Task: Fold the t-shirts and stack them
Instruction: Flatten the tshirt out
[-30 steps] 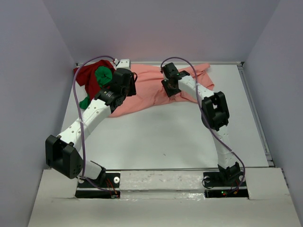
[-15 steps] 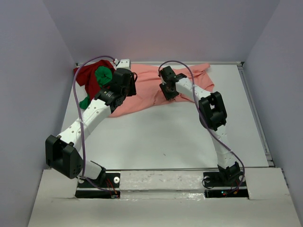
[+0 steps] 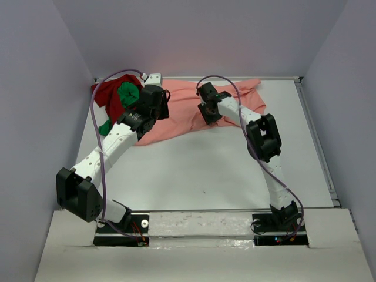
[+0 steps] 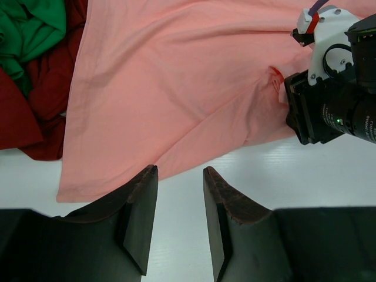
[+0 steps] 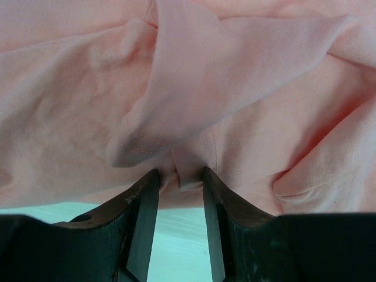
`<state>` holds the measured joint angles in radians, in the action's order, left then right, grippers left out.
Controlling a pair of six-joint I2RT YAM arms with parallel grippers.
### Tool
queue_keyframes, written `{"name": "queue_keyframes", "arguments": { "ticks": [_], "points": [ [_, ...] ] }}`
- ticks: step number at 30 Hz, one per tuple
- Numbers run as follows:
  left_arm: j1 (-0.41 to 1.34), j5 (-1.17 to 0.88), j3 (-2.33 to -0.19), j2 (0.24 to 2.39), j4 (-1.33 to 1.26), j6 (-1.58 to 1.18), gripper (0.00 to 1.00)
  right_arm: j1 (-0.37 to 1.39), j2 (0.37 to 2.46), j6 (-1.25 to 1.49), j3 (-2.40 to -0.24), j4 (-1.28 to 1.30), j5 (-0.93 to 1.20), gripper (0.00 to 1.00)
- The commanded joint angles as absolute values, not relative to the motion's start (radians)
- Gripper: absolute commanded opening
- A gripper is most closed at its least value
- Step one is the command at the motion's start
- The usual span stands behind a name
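The salmon-pink t-shirt (image 3: pixel 185 97) lies spread and wrinkled across the back of the table (image 3: pixel 200 170). At the back left corner the dark red t-shirt (image 3: pixel 104 93) lies crumpled, with the green t-shirt (image 3: pixel 127 94) bunched on top of it. My left gripper (image 4: pixel 179 170) is part open high above the pink shirt, with nothing between its fingers. My right gripper (image 5: pixel 179 172) is part open at the pink shirt's (image 5: pixel 235 76) near hem. A small fold of that hem sits between its fingertips. The red (image 4: pixel 17 117) and green (image 4: pixel 29 23) shirts also show in the left wrist view.
Grey walls close in the table on the left, back and right. The right arm's wrist (image 4: pixel 332 94) sits close to the right of my left gripper. A raised rim (image 3: pixel 317 141) runs along the table's right side.
My right gripper has lowered slightly toward the pink shirt and is still moving slowly. The left arm has not moved.
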<state>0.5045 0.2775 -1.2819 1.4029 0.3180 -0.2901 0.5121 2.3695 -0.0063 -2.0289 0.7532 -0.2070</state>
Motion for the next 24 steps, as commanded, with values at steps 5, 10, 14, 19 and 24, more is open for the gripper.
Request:
{"name": "queue_keyframes", "arguments": {
  "ticks": [5, 10, 14, 19, 24],
  "points": [
    [0.509, 0.273, -1.269, 1.365, 0.284, -0.281, 0.47, 0.518, 2.292, -0.006, -2.008, 0.749, -0.242, 0.41],
    [0.511, 0.27, -1.264, 1.368, 0.284, -0.282, 0.47, 0.518, 2.264, -0.008, -2.003, 0.747, -0.256, 0.41],
    [0.509, 0.267, -1.266, 1.368, 0.282, -0.285, 0.47, 0.518, 2.258, -0.011, -2.009, 0.747, -0.255, 0.41],
    [0.511, 0.27, -1.267, 1.368, 0.284, -0.284, 0.47, 0.518, 2.269, -0.014, -2.016, 0.747, -0.256, 0.41],
    [0.511, 0.272, -1.27, 1.368, 0.285, -0.282, 0.47, 0.518, 2.284, -0.011, -2.006, 0.747, -0.252, 0.41]
  ]
}}
